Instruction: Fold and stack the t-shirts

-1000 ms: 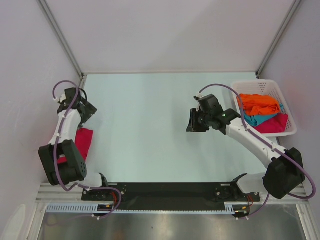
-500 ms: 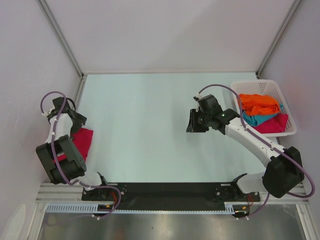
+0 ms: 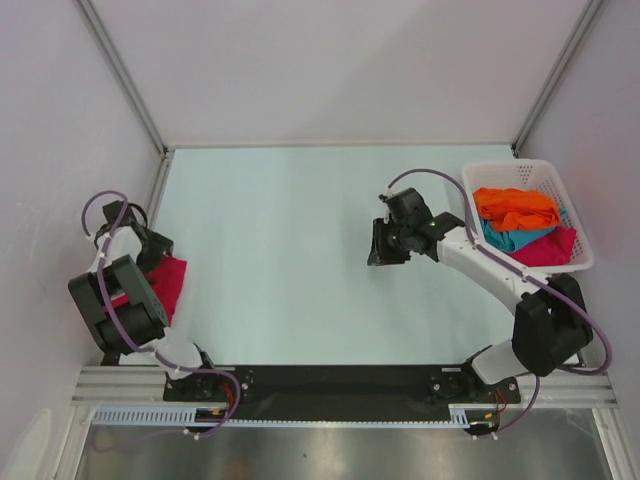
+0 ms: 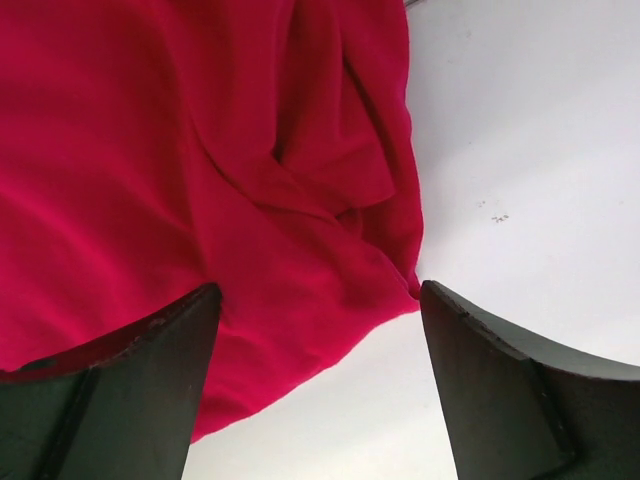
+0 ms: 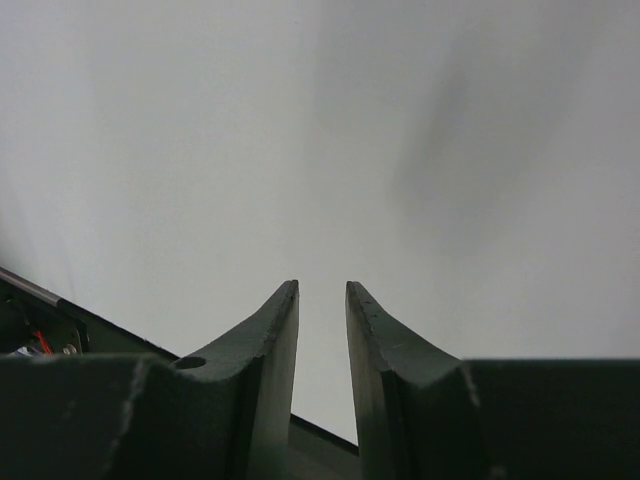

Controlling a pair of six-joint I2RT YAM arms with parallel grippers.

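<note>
A crimson red t-shirt [image 3: 166, 283] lies crumpled at the table's left edge; in the left wrist view [image 4: 200, 150] it fills the upper left. My left gripper [image 3: 156, 254] hangs over its far edge, open and empty [image 4: 320, 290], with the cloth's hem between the wide-apart fingers. An orange t-shirt [image 3: 516, 206], a teal t-shirt [image 3: 508, 240] and another crimson cloth [image 3: 552, 248] lie piled in the white basket [image 3: 578, 222]. My right gripper [image 3: 380, 245] is over bare table left of the basket, its fingers almost together and empty [image 5: 322, 286].
The pale green table [image 3: 280, 230] runs between the two arms. Grey walls and metal posts close the left, back and right sides. The black base rail [image 3: 330, 382] lies along the near edge.
My left arm has swung left and back toward its base, bringing the gripper down over the red t-shirt's edge. My right gripper has shifted slightly left.
</note>
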